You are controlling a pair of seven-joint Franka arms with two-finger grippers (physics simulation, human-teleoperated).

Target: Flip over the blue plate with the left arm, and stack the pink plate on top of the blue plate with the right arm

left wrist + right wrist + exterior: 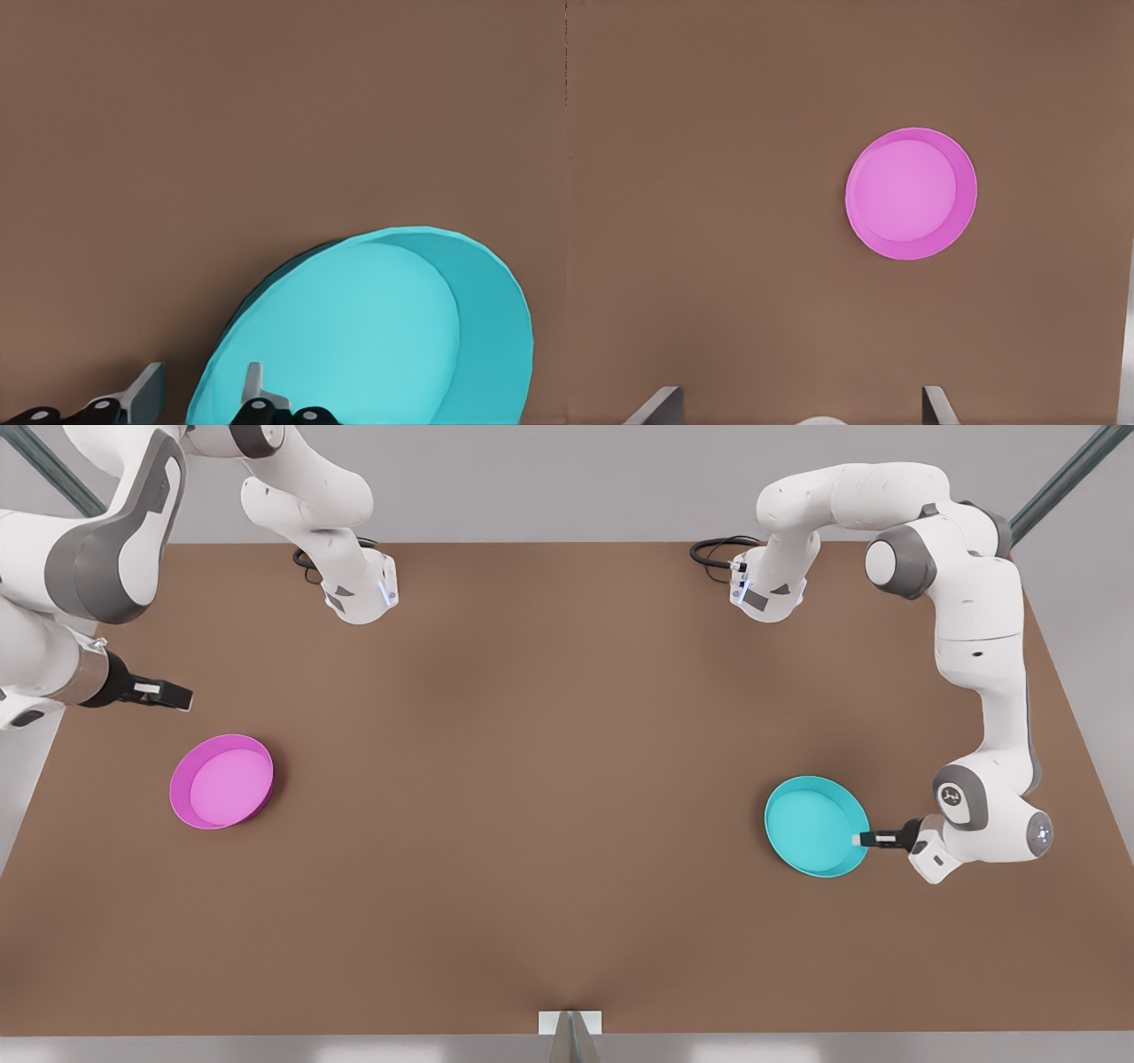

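Observation:
The blue plate [815,825] lies rim up on the brown table at the front view's right. My left gripper [864,839] reaches in level at the plate's rim on the side toward the front view's right. In the left wrist view the left gripper [201,376] is open, one finger inside the blue plate [372,336] and one outside its wall. The pink plate [221,781] lies rim up at the front view's left. My right gripper [180,696] hovers beyond it, open. The right wrist view shows the pink plate [911,193] ahead of the right gripper [797,394], well apart.
The brown table [549,779] stretches wide between the two plates. Both arm bases [359,593] [766,593] stand at the far edge with cables. A small grey bracket [570,1032] sits at the middle of the near edge.

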